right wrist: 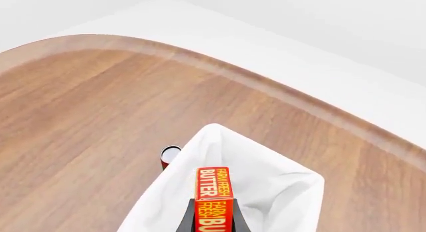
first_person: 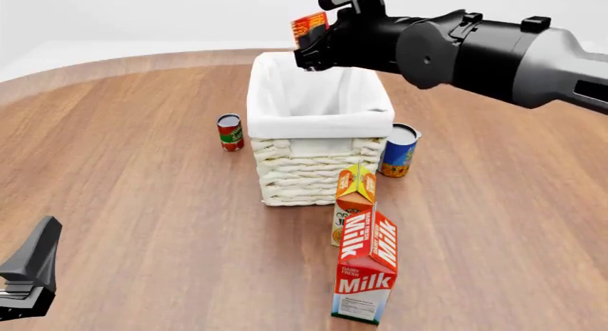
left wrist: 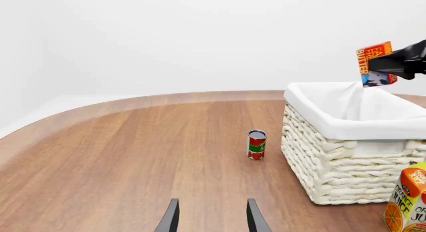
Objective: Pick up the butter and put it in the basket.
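Note:
The butter (first_person: 309,25) is a small red-orange box with yellow lettering. My right gripper (first_person: 315,48) is shut on it and holds it in the air above the far rim of the basket (first_person: 314,171), a cream wicker basket with a white liner. In the right wrist view the butter (right wrist: 213,194) stands between the fingers over the liner (right wrist: 273,192). The left wrist view shows the butter (left wrist: 370,55) in the right gripper (left wrist: 391,65) above the basket (left wrist: 339,162). My left gripper (left wrist: 213,219) is open and empty, low over the table, near the front left (first_person: 28,274).
A red tomato can (first_person: 230,132) stands left of the basket. A blue and orange can (first_person: 399,151) stands at its right. An orange juice carton (first_person: 354,196) and a red-and-white milk carton (first_person: 366,274) stand in front of it.

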Controlling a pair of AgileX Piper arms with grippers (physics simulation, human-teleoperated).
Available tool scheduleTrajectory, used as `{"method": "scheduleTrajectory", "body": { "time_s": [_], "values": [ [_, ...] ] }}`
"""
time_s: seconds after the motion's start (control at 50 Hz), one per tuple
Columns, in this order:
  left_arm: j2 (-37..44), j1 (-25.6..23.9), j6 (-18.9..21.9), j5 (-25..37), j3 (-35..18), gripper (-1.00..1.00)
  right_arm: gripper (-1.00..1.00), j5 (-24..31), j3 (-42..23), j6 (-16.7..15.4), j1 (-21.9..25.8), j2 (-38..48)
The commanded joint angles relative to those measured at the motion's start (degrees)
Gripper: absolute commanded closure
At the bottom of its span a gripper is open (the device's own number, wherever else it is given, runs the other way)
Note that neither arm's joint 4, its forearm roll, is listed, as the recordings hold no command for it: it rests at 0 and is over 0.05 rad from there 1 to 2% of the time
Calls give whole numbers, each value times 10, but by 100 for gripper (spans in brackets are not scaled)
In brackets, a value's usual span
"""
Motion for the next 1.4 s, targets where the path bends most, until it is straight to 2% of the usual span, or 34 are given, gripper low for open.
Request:
{"method": "scheduleTrajectory", "body": {
  "time_s": [0.02,0.22,0.44,1.4],
  "values": [
    [0,0,0,0,0,-100,100,-11,-21,8,0,19],
    [0,0,0,0,0,-100,100,-9,-38,10,-7,46],
    [0,0,0,0,0,-100,100,15,-86,6,-16,80],
    [0,0,0,0,0,-100,100,3,-89,8,-20,123]
  ]
}}
